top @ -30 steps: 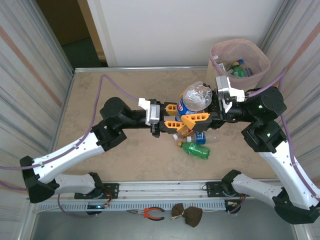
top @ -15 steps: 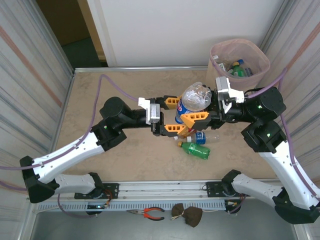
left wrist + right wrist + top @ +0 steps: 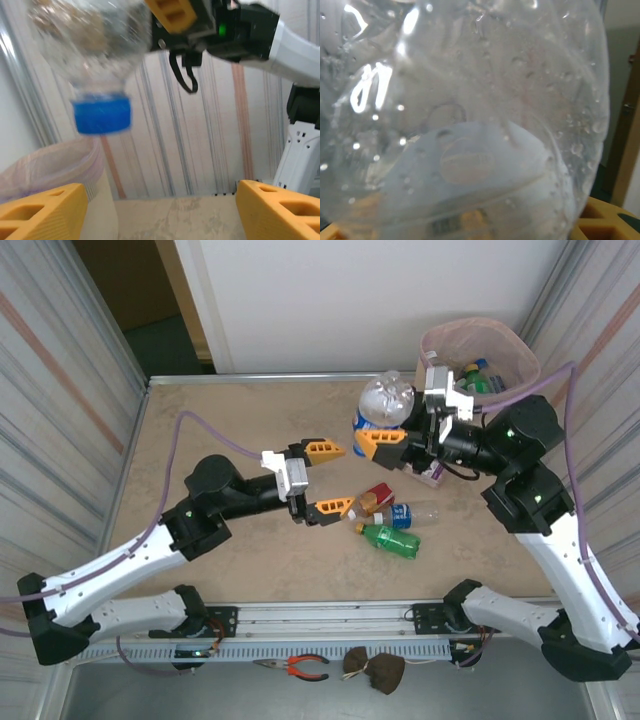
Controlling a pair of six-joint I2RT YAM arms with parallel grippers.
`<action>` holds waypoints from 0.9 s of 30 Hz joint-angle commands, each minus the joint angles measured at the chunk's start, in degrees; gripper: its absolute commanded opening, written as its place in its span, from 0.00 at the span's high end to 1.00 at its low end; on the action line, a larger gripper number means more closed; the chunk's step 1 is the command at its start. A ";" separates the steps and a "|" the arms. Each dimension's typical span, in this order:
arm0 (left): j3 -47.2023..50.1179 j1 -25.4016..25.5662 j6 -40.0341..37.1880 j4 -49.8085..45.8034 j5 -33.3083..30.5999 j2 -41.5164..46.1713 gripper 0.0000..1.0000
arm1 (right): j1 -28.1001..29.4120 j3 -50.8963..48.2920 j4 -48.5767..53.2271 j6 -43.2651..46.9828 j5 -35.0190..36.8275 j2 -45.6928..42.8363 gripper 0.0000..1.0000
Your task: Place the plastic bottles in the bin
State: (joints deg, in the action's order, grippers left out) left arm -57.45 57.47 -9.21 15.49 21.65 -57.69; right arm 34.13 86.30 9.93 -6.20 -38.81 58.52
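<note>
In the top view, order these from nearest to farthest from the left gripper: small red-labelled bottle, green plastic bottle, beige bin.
1. Small red-labelled bottle, just right of the left gripper.
2. Green plastic bottle, lower right.
3. Beige bin, far right corner.

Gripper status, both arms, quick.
Left gripper: open, holding nothing.
Right gripper: shut on a clear bottle, held up off the table.
</note>
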 commanded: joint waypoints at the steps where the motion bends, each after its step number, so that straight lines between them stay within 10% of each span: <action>1: 1.75 -0.06 -0.37 -3.40 -5.48 2.43 0.22 | -4.22 4.06 4.30 2.17 4.05 2.12 0.54; 27: 2.45 -0.17 2.65 -10.65 -7.04 2.90 0.22 | -43.87 32.91 26.86 8.66 15.53 36.60 0.57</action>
State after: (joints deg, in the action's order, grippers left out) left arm -53.54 57.47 -7.44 5.80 14.35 -54.17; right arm -7.75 114.45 31.44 -0.30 -25.71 91.31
